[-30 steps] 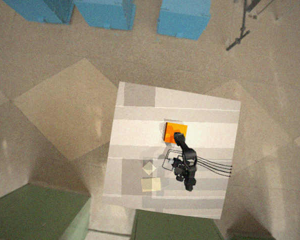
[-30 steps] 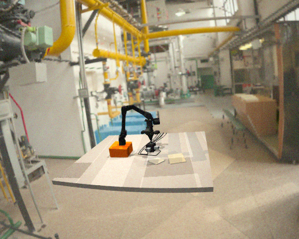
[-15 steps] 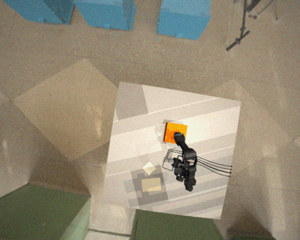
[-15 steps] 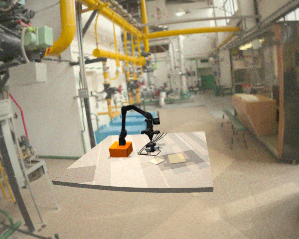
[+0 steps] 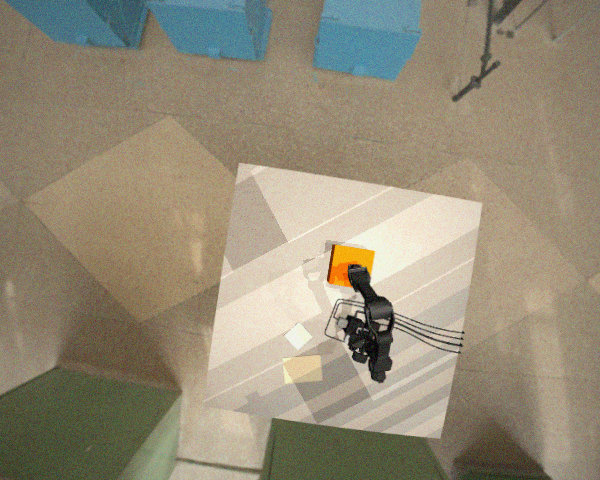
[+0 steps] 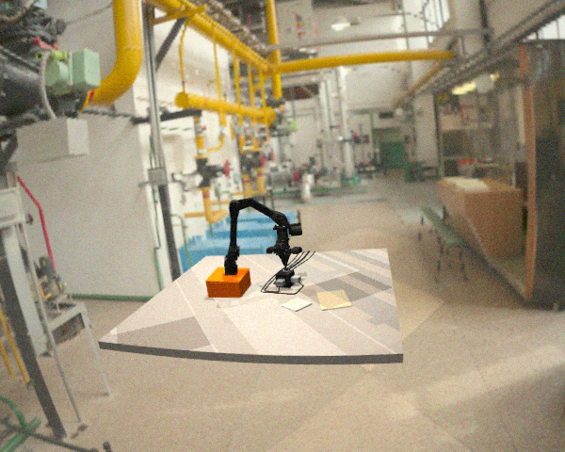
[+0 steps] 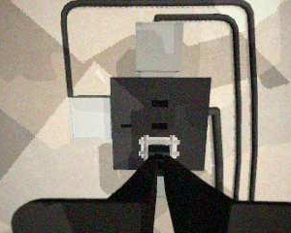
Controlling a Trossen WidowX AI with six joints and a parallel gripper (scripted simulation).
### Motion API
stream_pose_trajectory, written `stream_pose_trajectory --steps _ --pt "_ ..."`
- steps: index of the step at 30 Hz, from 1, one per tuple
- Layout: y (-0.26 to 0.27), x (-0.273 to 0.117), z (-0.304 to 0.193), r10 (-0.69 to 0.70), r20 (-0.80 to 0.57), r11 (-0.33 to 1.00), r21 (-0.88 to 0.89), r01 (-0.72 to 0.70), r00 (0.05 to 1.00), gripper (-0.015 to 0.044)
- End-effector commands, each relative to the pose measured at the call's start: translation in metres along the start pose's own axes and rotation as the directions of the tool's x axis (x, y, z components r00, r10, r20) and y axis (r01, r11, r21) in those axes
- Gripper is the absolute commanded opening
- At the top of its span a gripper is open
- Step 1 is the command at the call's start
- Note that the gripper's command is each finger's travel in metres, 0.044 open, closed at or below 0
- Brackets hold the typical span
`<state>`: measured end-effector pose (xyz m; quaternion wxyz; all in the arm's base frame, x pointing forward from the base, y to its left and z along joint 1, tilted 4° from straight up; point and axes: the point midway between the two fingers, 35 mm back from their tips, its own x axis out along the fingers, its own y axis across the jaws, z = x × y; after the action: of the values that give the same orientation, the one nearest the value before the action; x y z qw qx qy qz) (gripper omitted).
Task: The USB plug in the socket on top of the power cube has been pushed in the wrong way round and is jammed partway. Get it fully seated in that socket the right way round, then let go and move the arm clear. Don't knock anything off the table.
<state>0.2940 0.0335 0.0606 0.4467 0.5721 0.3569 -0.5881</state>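
Over the top face of the power cube (image 5: 352, 324) (image 6: 283, 277) (image 7: 136, 97), the gripper (image 5: 360, 333) (image 6: 286, 266) (image 7: 159, 162) is held pointing down, its fingertips nearly together and judged to be clamped on the USB plug (image 7: 159, 149), a small dark piece inside a pale frame (image 7: 159, 139) on that face. The grip itself is largely hidden. Plug orientation and depth cannot be read; full seating is unconfirmed. If still reversed, withdrawal, a half turn and reinsertion remain; release and arm clearance also remain. Two pale blocks are noted at adjacent sides of the cube, the first block (image 5: 341, 322) (image 6: 280, 281) (image 7: 159, 47) and the second block (image 6: 296, 279) (image 7: 89, 117). Dark cables (image 5: 331, 316) (image 7: 255, 97) are looped around the cube and could be snagged during a turn. Beyond them, a white card (image 5: 297, 336) (image 6: 297, 304) and a yellow card (image 5: 302, 368) (image 6: 333, 299) lie well off the likely path.
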Motion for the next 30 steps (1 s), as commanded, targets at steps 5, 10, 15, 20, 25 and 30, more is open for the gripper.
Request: stream_pose_trajectory --steps 5,10,15,20,25,30 --pt "0.0000 0.0000 0.0000 0.000 0.000 1.000 0.000 0.000 1.000 0.0095" --pt "0.0000 0.0000 0.0000 0.000 0.000 1.000 0.000 0.000 1.000 0.0095" --pt "0.0000 0.0000 0.0000 0.000 0.000 1.000 0.000 0.000 1.000 0.0095" --pt "0.0000 0.0000 0.0000 0.000 0.000 1.000 0.000 0.000 1.000 0.0095" --pt "0.0001 -0.0039 0.0002 0.001 0.000 1.000 0.000 -0.001 1.000 0.0095" --pt "0.0002 -0.0089 0.0005 0.001 0.000 1.000 0.000 -0.001 1.000 0.0095"
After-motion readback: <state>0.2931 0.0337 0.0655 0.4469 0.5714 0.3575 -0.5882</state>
